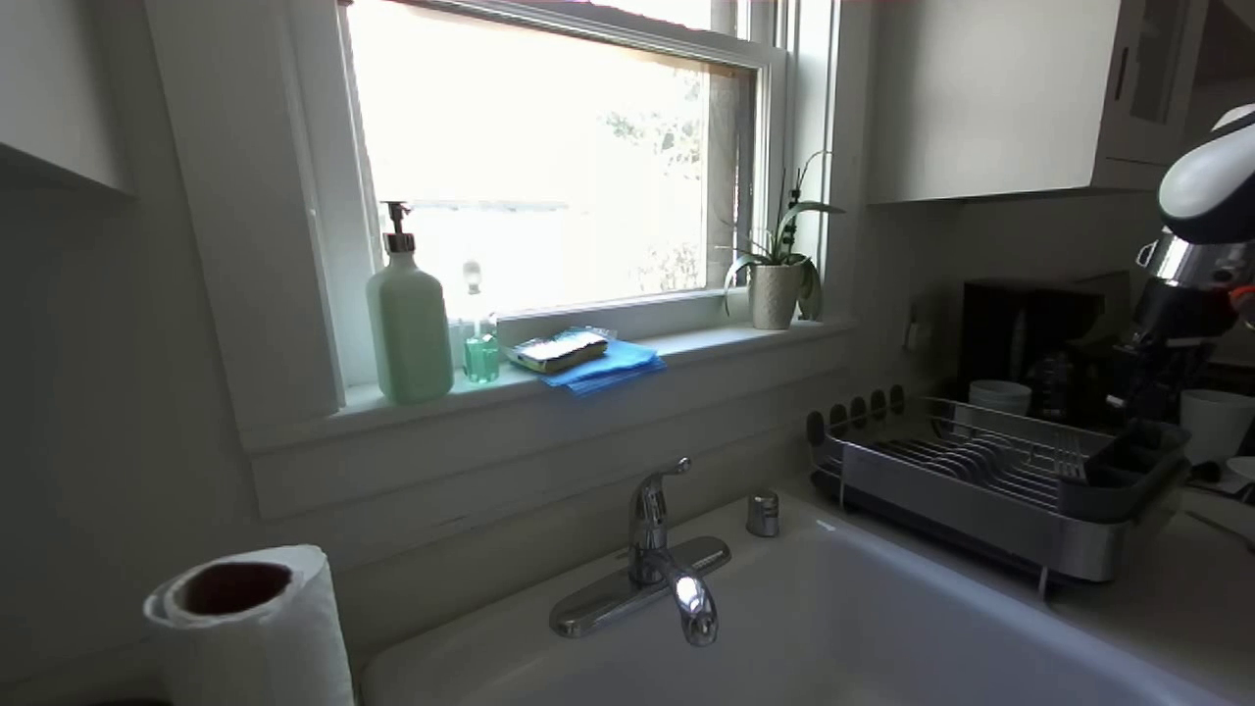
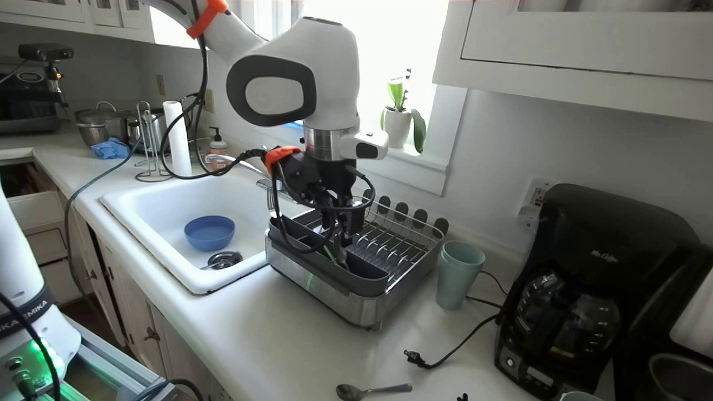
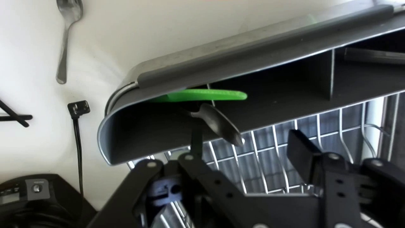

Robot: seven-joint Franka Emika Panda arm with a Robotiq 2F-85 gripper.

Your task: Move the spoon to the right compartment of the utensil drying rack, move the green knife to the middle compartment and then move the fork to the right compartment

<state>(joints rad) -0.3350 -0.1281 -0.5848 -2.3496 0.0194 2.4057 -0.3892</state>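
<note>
The silver utensil drying rack (image 1: 961,510) stands beside the sink, its dark utensil caddy (image 3: 265,57) along one side. Inside the caddy a green knife (image 3: 205,95) slants across a thin divider. Near it a metal utensil handle (image 3: 218,123) leans over the rim, its head hidden in the dark compartment. A fork (image 2: 271,200) stands tines up at the caddy's sink end. On the counter lies a spoon (image 2: 373,391). My gripper (image 3: 245,136) is over the caddy's edge, jaws apart, holding nothing; the handle's tip shows between the fingers without visible grip.
Pale cups (image 2: 459,273) stand close beside the rack, with a black coffee maker (image 2: 607,289) and its loose plug (image 2: 415,358) nearby. The white sink (image 2: 150,239) holds a blue bowl (image 2: 209,233). A wall cabinet (image 2: 585,55) hangs above the counter.
</note>
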